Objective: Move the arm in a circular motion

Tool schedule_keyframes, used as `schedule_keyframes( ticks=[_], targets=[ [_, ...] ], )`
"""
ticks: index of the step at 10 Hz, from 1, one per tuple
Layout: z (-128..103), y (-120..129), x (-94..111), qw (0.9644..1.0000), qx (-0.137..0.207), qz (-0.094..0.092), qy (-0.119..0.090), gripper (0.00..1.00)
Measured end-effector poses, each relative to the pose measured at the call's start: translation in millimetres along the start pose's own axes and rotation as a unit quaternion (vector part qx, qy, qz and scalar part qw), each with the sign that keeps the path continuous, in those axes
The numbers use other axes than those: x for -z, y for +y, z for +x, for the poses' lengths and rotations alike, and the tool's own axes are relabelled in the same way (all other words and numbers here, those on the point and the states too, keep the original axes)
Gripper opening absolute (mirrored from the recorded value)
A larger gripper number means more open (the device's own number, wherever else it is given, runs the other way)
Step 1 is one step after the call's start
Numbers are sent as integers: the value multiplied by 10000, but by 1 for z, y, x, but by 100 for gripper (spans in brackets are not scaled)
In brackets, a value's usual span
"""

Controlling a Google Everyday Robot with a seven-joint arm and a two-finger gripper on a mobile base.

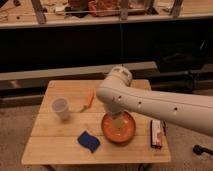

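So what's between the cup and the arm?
The camera view shows a carrot between the cup and the arm; the gripper hangs beneath the arm's joint, over the bowl.
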Motion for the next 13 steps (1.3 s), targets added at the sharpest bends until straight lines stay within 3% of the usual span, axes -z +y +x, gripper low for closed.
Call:
schedule_keyframes(
  ticks=[6,13],
  targets=[
    [-15,-39,-4,9997,245,56,-54,80],
    [-1,-87,-9,9998,159,78,-115,80]
  ],
)
